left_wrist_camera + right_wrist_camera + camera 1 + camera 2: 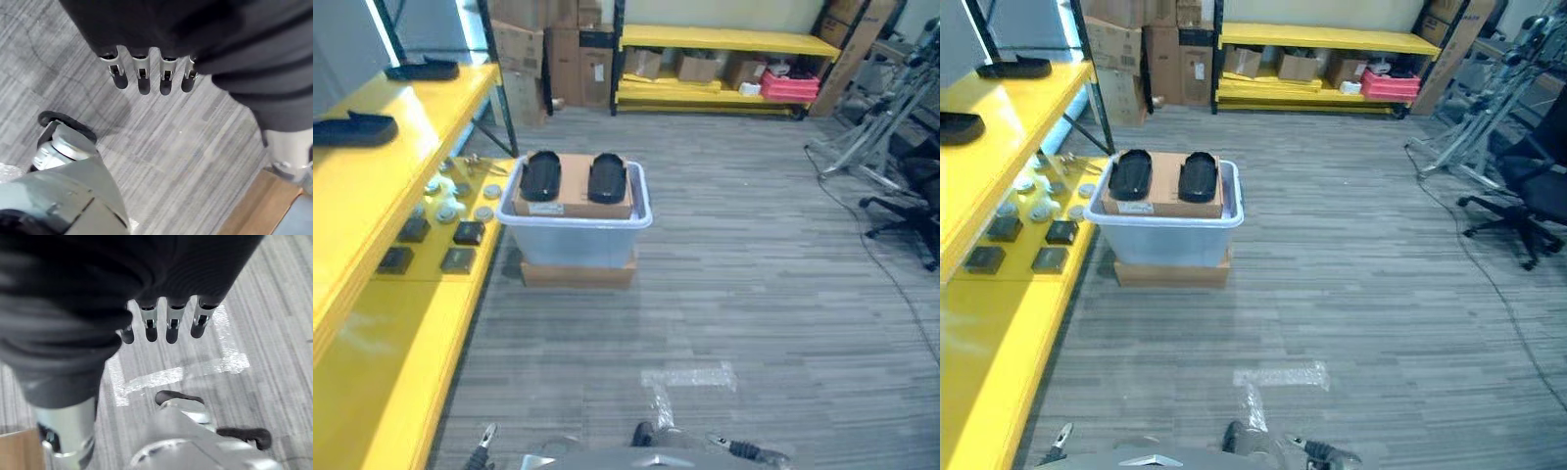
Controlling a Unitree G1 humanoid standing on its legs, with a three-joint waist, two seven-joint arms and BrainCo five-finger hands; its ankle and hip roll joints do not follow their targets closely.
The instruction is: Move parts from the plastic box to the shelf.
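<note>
A clear plastic box point(574, 233) stands on the floor beside the yellow shelf point(372, 186) at my left. A cardboard carton fills the box, and two black oval parts point(540, 175) point(607, 177) lie side by side on top of it. Two more black parts point(352, 127) point(423, 70) rest on the shelf's upper level. My left hand point(141, 74) hangs over the grey floor with relaxed fingers, holding nothing. My right hand point(170, 324) hangs likewise above a tape mark, open and empty. Both hands are well short of the box.
Small dark blocks point(457, 259) and round pieces point(442, 206) lie on the shelf's lower level. A flat cardboard base point(578, 273) sits under the box. A far yellow rack point(724, 41) holds cartons. An office chair point(913, 211) and metal stands point(871, 127) are at the right.
</note>
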